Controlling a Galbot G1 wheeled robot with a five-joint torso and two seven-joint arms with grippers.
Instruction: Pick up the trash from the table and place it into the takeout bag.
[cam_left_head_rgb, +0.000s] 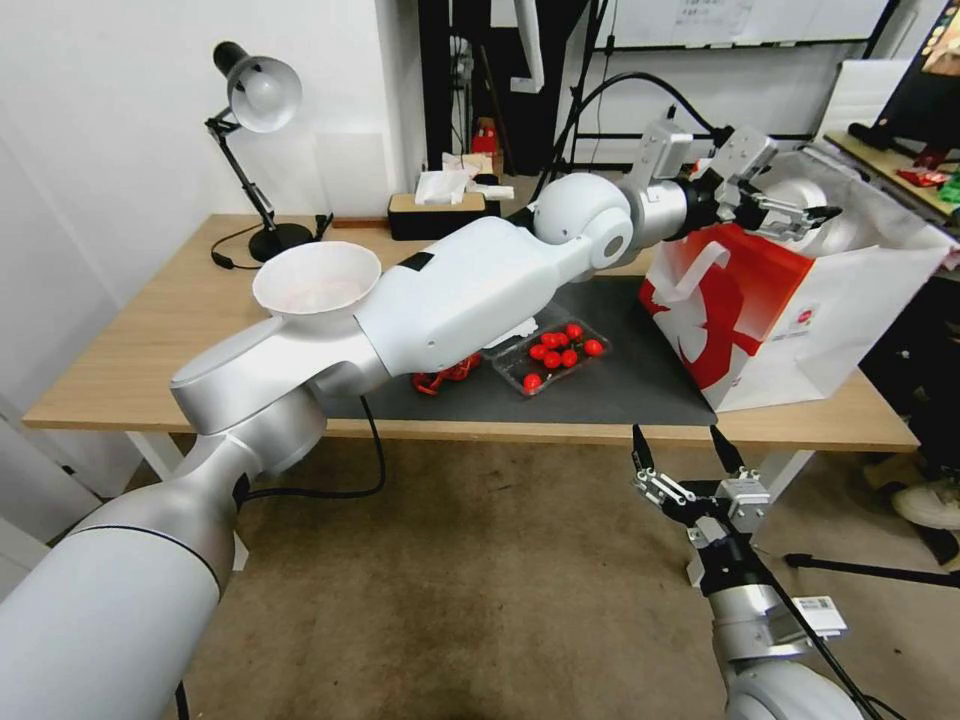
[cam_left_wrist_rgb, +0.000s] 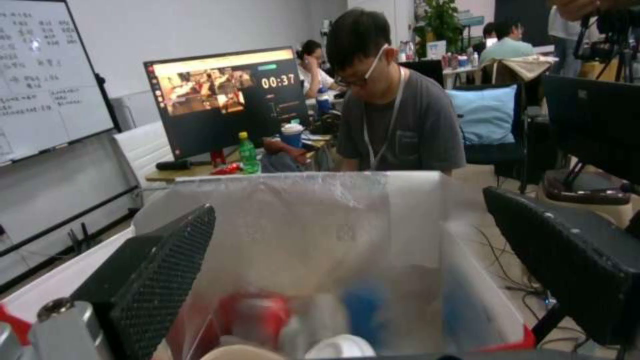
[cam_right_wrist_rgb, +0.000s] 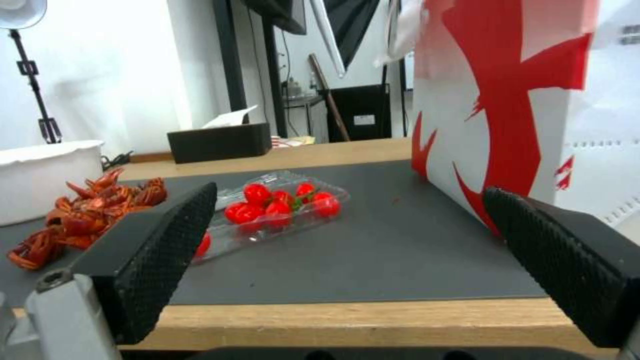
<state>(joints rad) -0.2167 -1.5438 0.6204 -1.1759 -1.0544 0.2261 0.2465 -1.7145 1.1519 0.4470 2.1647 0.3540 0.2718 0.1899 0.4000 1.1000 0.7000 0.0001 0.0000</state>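
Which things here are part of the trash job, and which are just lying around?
Job:
takeout bag
red can and white cup inside it
left claw, open above the bag
table

Lying about:
desk lamp
tissue box
tomato tray
crayfish
white bowl

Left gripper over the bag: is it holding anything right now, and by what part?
Nothing is held. The left gripper hangs open and empty over the takeout bag; the right gripper is open and empty too.

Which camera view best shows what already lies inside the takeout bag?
The left wrist view: it looks into the takeout bag at the red can. The head and right wrist views show its outside.
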